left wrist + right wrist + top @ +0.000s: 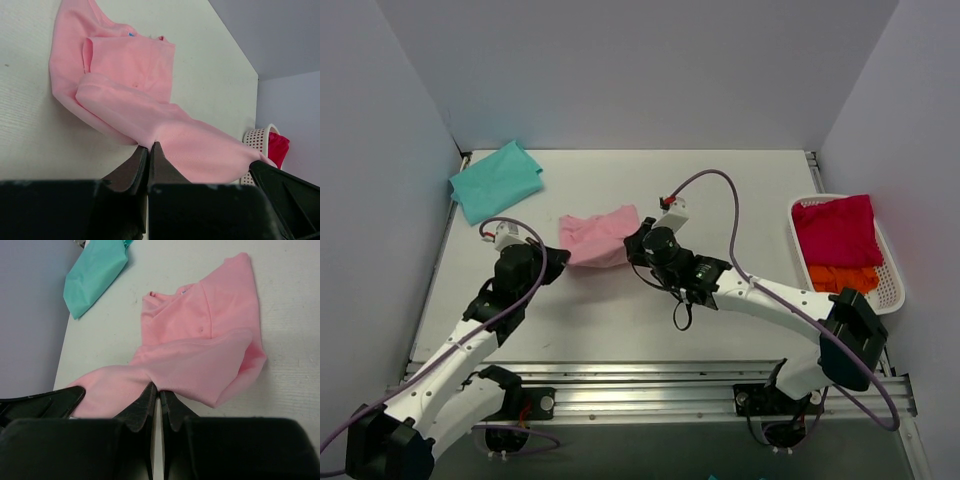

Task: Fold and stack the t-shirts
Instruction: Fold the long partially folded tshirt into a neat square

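The pale pink t-shirt [599, 238] lies partly folded in the middle of the table, its near edge lifted and stretched between both grippers. My left gripper [556, 262] is shut on that edge's left end [148, 144]. My right gripper [633, 243] is shut on the right end [159, 388]. In the left wrist view the pink t-shirt [130, 75] spreads out ahead of the jaws, and the right wrist view shows the pink t-shirt [205, 340] doubled over itself. The teal t-shirt [497, 180] lies folded at the far left corner; it also shows as teal cloth [95, 275] in the right wrist view.
A white perforated basket [883, 290] at the right edge holds a magenta cloth [835, 230] and an orange cloth [840, 277]. Grey walls close in the table on the left, back and right. A metal rail [640, 375] runs along the near edge.
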